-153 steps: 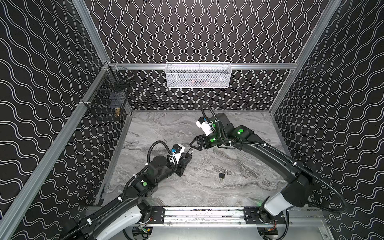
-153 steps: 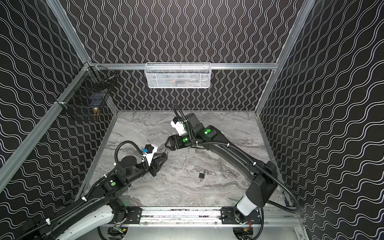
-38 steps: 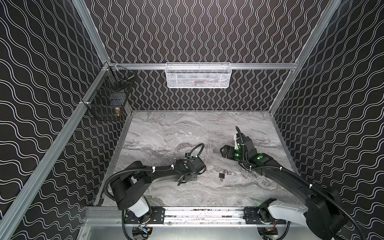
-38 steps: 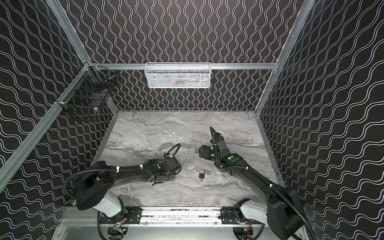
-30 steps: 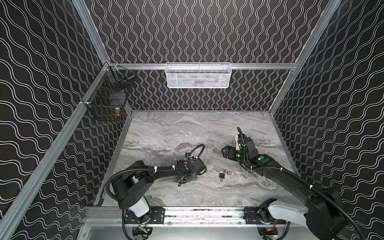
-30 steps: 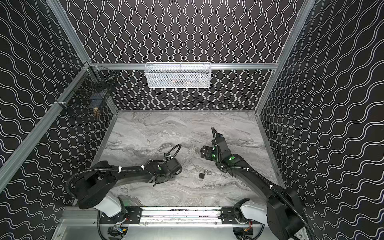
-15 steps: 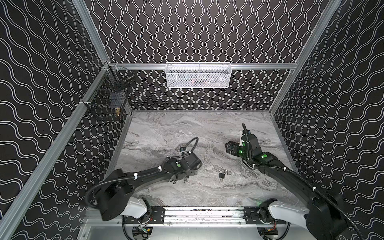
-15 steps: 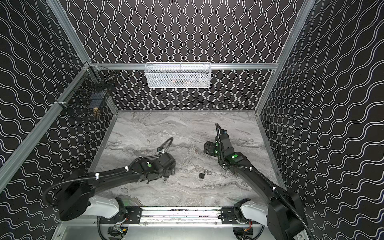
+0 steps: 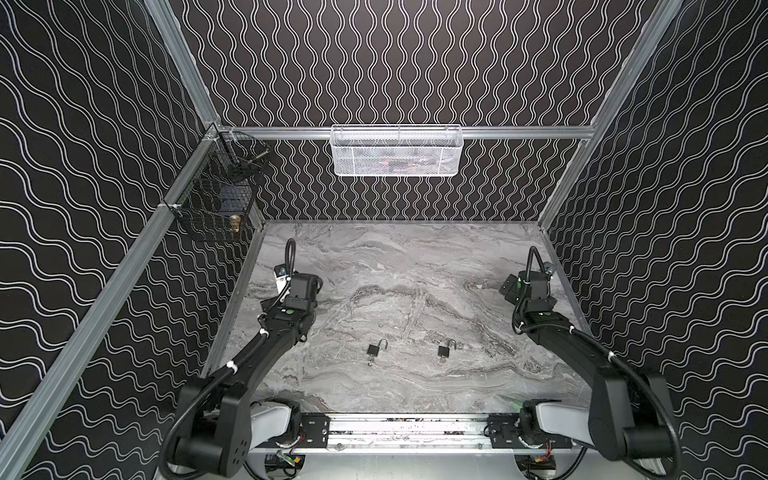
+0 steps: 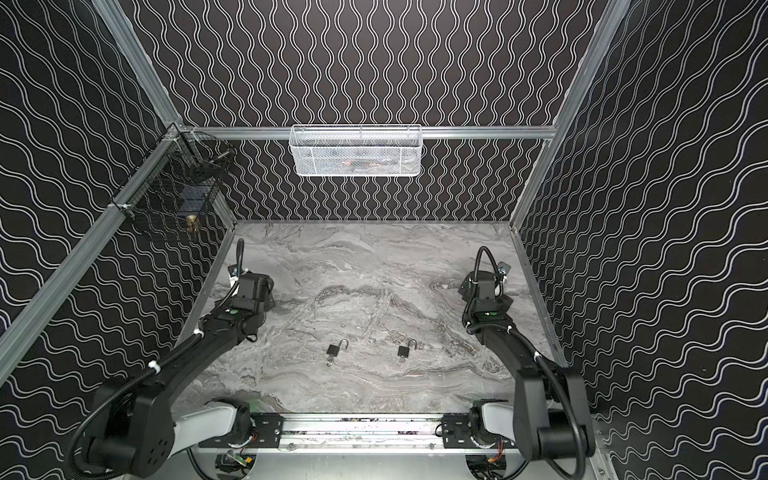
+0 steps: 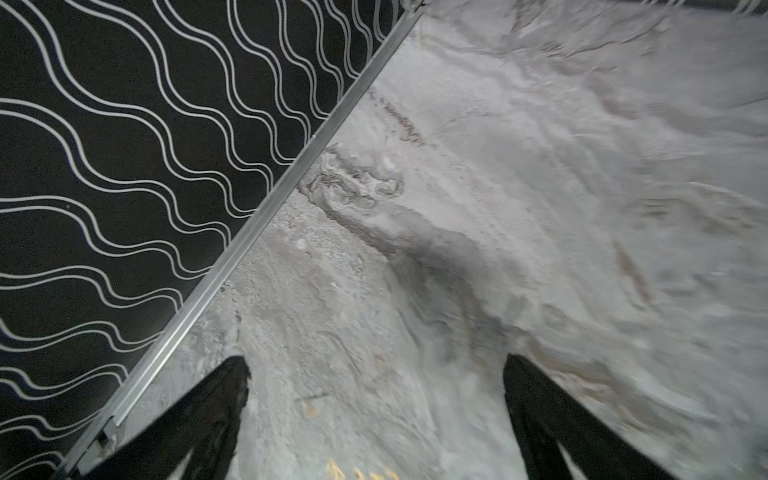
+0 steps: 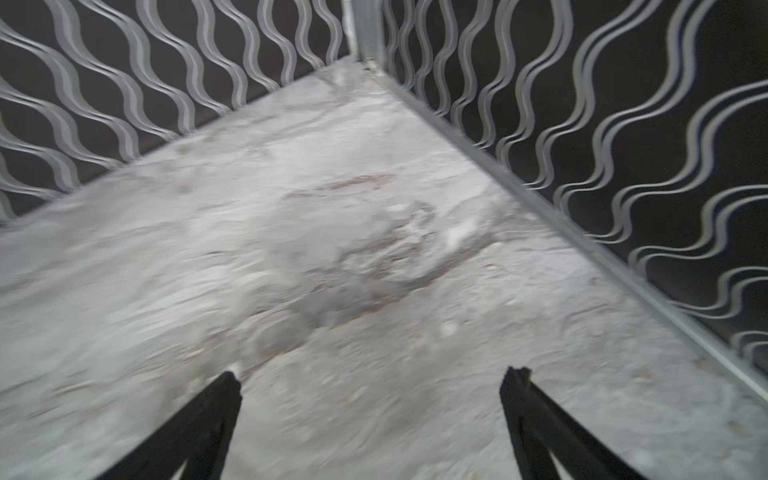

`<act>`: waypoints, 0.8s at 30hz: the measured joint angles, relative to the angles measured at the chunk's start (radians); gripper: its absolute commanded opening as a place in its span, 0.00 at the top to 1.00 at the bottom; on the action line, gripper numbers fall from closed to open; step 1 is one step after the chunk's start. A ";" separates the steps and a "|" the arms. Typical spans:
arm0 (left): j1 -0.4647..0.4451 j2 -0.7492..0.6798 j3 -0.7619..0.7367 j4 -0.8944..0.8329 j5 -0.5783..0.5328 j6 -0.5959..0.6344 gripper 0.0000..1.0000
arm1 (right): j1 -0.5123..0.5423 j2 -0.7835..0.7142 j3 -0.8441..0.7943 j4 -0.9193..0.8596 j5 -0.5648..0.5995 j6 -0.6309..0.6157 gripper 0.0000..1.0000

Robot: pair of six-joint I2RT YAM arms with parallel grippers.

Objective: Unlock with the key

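Observation:
Two small black padlocks lie on the marble table near its front middle, the left padlock (image 9: 376,348) (image 10: 333,349) and the right padlock (image 9: 444,351) (image 10: 403,351). Each shows a silver shackle at its far end and a small silver piece, seemingly the key (image 9: 370,363), at its near end. My left gripper (image 11: 374,368) is open and empty, low over the table by the left wall, far from the padlocks. My right gripper (image 12: 372,378) is open and empty too, near the right wall. Neither wrist view shows a padlock.
A white mesh basket (image 9: 397,151) hangs on the back wall. A black wire basket (image 9: 218,199) with a brass item hangs on the left wall. The arms' base rail (image 9: 407,430) runs along the front edge. Patterned walls close in three sides.
My left gripper opened and pulled away to the back left, leaving the left padlock lying where it had been. My right gripper swung off toward the right wall, still open.

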 measured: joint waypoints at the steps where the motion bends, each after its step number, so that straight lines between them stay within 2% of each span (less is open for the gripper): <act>1: 0.022 0.021 -0.026 0.065 0.006 0.035 0.01 | -0.019 0.027 -0.031 0.063 0.003 -0.022 0.01; 4: 0.040 0.090 -0.116 0.291 0.060 0.138 0.01 | -0.043 0.112 -0.110 0.240 -0.013 -0.085 0.01; 6: 0.043 0.141 -0.185 0.460 0.109 0.201 0.02 | -0.050 0.136 -0.125 0.292 -0.058 -0.126 0.01; 9: 0.050 0.200 -0.265 0.660 0.187 0.274 0.01 | -0.064 0.153 -0.180 0.504 -0.139 -0.190 0.01; 14: 0.053 0.307 -0.328 1.012 0.388 0.363 0.01 | -0.071 0.221 -0.302 0.768 -0.291 -0.274 0.01; 16: 0.052 0.389 -0.353 1.104 0.435 0.386 0.01 | -0.072 0.227 -0.301 0.795 -0.330 -0.288 0.01; 17: 0.052 0.404 -0.345 1.093 0.451 0.393 0.01 | -0.074 0.220 -0.295 0.801 -0.339 -0.291 0.01; 20: 0.053 0.411 -0.282 1.123 0.451 0.395 0.01 | -0.077 0.225 -0.303 0.883 -0.359 -0.307 0.01; 24: 0.054 0.412 -0.278 1.135 0.447 0.395 0.01 | -0.076 0.222 -0.305 0.892 -0.380 -0.315 0.01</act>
